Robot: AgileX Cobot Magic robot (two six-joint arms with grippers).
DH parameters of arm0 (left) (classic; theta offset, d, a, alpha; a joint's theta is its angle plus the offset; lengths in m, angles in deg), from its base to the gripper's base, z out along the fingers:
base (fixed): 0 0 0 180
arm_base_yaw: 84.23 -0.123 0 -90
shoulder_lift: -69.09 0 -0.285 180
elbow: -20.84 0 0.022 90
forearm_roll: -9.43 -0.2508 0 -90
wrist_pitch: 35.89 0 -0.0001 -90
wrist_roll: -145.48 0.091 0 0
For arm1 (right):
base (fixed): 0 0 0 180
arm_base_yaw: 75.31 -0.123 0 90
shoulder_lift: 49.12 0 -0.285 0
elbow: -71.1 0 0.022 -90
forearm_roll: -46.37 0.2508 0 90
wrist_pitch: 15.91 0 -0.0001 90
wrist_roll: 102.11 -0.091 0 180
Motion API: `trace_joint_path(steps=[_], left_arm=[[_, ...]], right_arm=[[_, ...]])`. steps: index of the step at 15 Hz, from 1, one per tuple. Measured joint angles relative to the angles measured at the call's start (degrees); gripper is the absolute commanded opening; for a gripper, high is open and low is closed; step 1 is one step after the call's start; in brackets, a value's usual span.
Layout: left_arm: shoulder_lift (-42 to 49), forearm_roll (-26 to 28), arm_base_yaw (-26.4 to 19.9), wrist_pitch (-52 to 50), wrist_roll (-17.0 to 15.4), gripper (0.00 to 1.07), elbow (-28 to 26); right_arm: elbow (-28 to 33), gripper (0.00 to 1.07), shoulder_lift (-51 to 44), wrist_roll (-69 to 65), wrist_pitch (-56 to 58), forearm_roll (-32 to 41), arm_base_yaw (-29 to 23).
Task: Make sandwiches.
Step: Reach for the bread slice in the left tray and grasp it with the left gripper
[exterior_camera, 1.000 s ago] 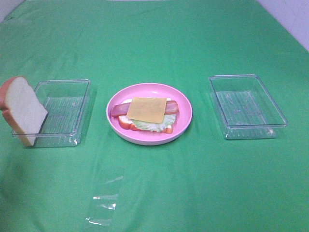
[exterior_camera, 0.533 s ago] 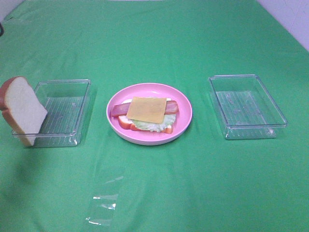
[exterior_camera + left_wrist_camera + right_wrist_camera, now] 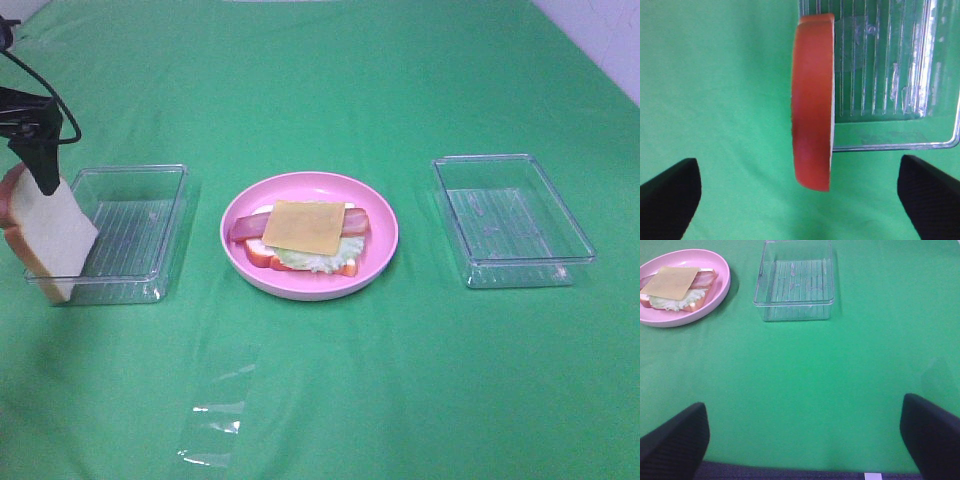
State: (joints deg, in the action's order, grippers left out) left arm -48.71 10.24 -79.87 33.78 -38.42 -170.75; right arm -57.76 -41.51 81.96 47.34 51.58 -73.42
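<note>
On the pink plate lies an open sandwich stack: a cheese square over bacon, lettuce and a bread slice. A second bread slice stands tilted against the outer end of the left clear tray. My left gripper hangs just above its top edge. In the left wrist view that slice's orange crust runs edge-on between the wide-open fingers, untouched. My right gripper is open over bare cloth, with the plate far ahead.
An empty clear tray stands to the right of the plate, also seen as the tray in the right wrist view. A clear plastic film lies on the green cloth near the front. The right arm is outside the exterior high view.
My left arm has come into the exterior high view at the upper left and now hangs over the leaning bread slice. Nothing else has moved.
</note>
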Motion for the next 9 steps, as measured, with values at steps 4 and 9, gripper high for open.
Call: trace_joint_path(steps=[4, 9], left_arm=[[-4.6, 0.3, 2.2, -2.7, -0.1, 1.02, 0.0], [-7.3, 0.4, 2.3, -2.8, -0.1, 0.99, 0.0]], right_arm=[[0.0, 0.98, 0.0, 0.0, 0.0, 0.1, 0.0], [0.0, 0.98, 0.0, 0.0, 0.0, 0.1, 0.0]])
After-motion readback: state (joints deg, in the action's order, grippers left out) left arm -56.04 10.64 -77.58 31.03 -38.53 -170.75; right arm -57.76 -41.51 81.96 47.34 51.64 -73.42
